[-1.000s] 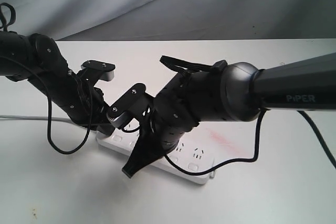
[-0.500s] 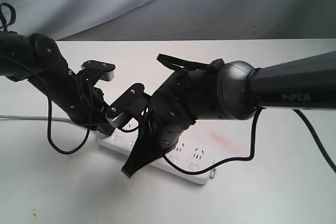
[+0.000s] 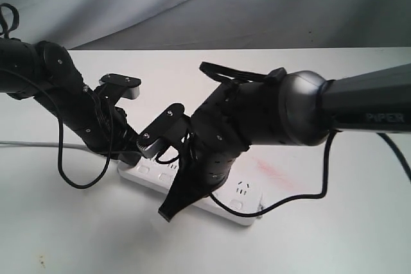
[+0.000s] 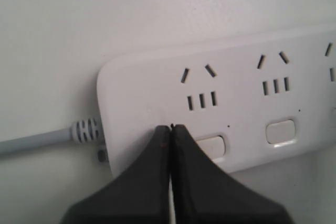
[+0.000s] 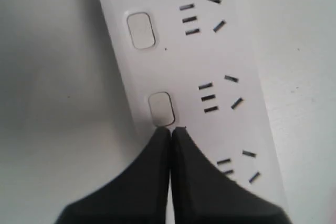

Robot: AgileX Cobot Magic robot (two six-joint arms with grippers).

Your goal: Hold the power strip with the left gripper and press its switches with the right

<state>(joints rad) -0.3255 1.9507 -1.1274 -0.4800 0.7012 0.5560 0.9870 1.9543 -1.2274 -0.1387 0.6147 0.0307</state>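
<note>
The white power strip (image 3: 250,197) lies slantwise on the white table, much of it hidden under the arms. My left gripper (image 3: 131,156) is shut, its tip (image 4: 170,128) resting on the strip's cord end (image 4: 236,93), right beside the first switch (image 4: 210,145). A second switch (image 4: 281,131) sits further along. My right gripper (image 3: 168,212) is shut too; its tip (image 5: 170,129) moves just above the strip (image 5: 178,56) at the edge of one switch (image 5: 161,108), with another switch (image 5: 140,30) beyond it.
The thin grey cord (image 4: 31,141) runs off the strip's end toward the table's left side (image 3: 26,144). A faint pink smear (image 3: 273,170) marks the table behind the strip. Grey cloth backdrop (image 3: 257,4) hangs beyond the far edge.
The right arm has shifted a little to the right along the strip and its tip now sits slightly further along. The left arm has not moved.
</note>
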